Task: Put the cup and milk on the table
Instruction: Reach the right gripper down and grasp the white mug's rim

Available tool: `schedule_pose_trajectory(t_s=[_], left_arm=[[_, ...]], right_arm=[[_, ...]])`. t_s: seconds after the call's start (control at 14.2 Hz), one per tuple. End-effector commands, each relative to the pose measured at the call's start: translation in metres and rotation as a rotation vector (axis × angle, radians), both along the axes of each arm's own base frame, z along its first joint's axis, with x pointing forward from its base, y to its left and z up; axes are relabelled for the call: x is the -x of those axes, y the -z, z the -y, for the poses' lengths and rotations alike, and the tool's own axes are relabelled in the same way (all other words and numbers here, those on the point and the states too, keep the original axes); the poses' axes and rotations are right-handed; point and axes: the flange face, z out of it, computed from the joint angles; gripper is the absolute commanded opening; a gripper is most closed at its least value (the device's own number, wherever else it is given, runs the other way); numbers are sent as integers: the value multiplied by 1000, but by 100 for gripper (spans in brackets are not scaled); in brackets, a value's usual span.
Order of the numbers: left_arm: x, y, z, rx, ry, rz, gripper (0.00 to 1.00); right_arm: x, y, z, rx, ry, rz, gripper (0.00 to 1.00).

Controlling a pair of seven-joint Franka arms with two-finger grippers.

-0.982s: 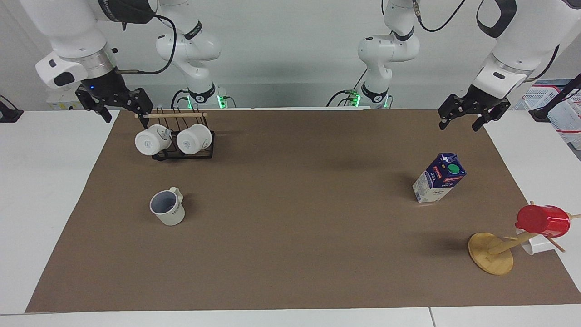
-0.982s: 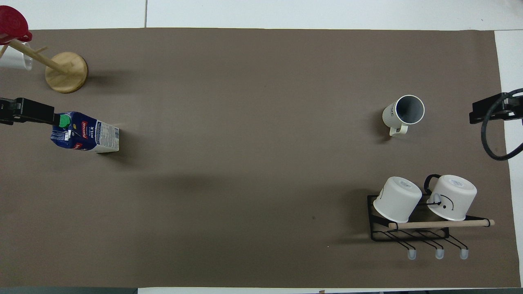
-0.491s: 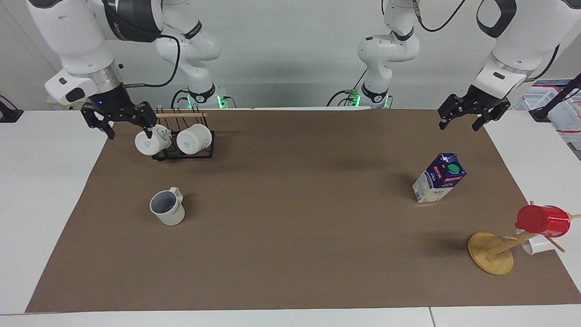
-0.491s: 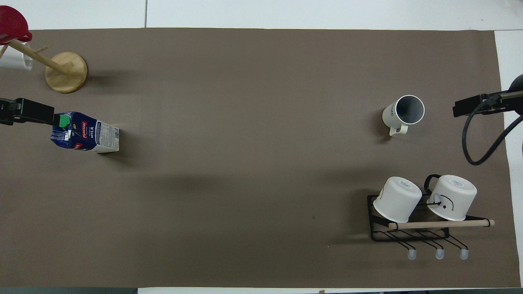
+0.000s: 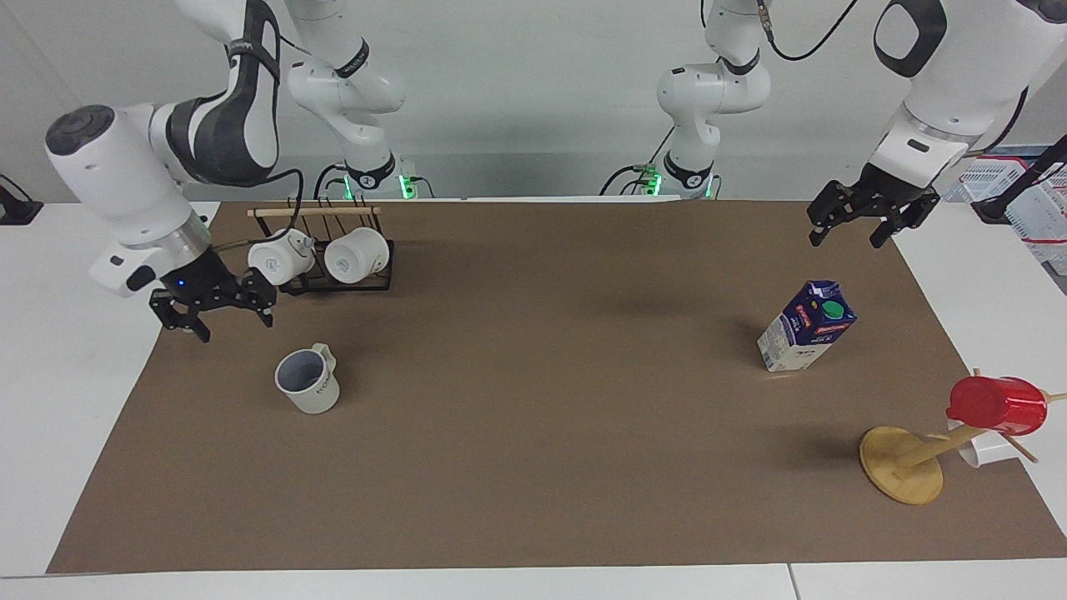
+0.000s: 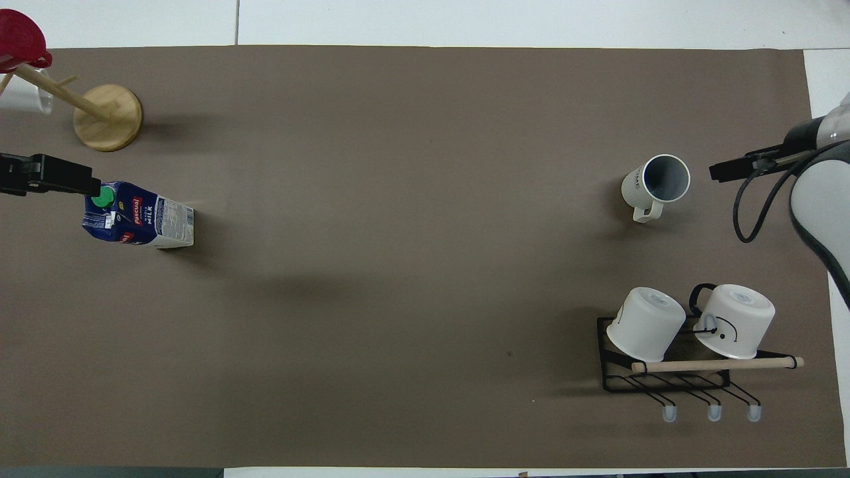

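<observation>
The cup (image 5: 307,380), beige-white with a grey-blue inside, stands upright on the brown sheet (image 5: 533,467) of the table, toward the right arm's end; it also shows in the overhead view (image 6: 654,184). My right gripper (image 5: 236,327) is open and empty, raised over the sheet's edge beside the cup, apart from it; its fingers (image 6: 737,169) show in the overhead view. The milk (image 5: 807,327) stands on the sheet toward the left arm's end, also seen from overhead (image 6: 138,216). My left gripper (image 5: 845,242) is open and empty, raised over the sheet's edge by the milk.
A black wire rack (image 5: 358,283) with two white mugs (image 5: 357,254) stands nearer to the robots than the cup. A wooden mug tree (image 5: 900,475) with a red cup (image 5: 996,404) and a white mug (image 5: 984,454) stands farther from the robots than the milk.
My right gripper has come down from beside the rack and moved away from the robots, to a spot still well above the table, near the cup. The left gripper has barely moved.
</observation>
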Motion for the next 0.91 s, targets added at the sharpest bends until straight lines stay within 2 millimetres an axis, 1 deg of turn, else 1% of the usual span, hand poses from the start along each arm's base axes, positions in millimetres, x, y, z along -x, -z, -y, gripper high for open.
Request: schedule_pose_trajectory(t_s=[0.0, 0.07, 0.14, 0.28, 0.35, 0.42, 0.49, 0.56, 0.63, 0.7, 0.77, 0.84], left_arm=[[-1, 36, -13, -14, -14, 22, 100], [-2, 48, -13, -14, -15, 22, 100], [-3, 56, -14, -14, -18, 21, 100], [-6, 73, -16, -14, -24, 30, 100], [-8, 82, -22, -15, -34, 40, 100], [-9, 89, -24, -15, -40, 45, 100], [-8, 103, -31, -15, -51, 36, 100], [-8, 109, -36, -16, -60, 37, 100], [-9, 111, -38, -16, -64, 39, 100], [-8, 118, -45, -16, -79, 34, 100], [-9, 123, -45, -15, -89, 35, 100], [-8, 125, -45, -14, -113, 31, 100]], right_arm=[[10, 32, -7, -18, -13, 40, 100], [9, 41, -10, -15, -16, 46, 100], [6, 53, -10, -17, -15, 37, 100], [3, 67, -9, -36, -8, 30, 100], [1, 70, -11, -38, -4, 45, 100], [1, 76, -17, -37, -11, 48, 100], [-2, 89, -18, -35, -9, 43, 100], [-4, 96, -16, -34, -6, 39, 100], [-4, 95, -16, -34, -6, 41, 100], [-5, 94, -17, -34, -7, 44, 91], [-7, 92, -15, -34, -5, 47, 74], [-9, 90, -16, -35, -8, 44, 49]])
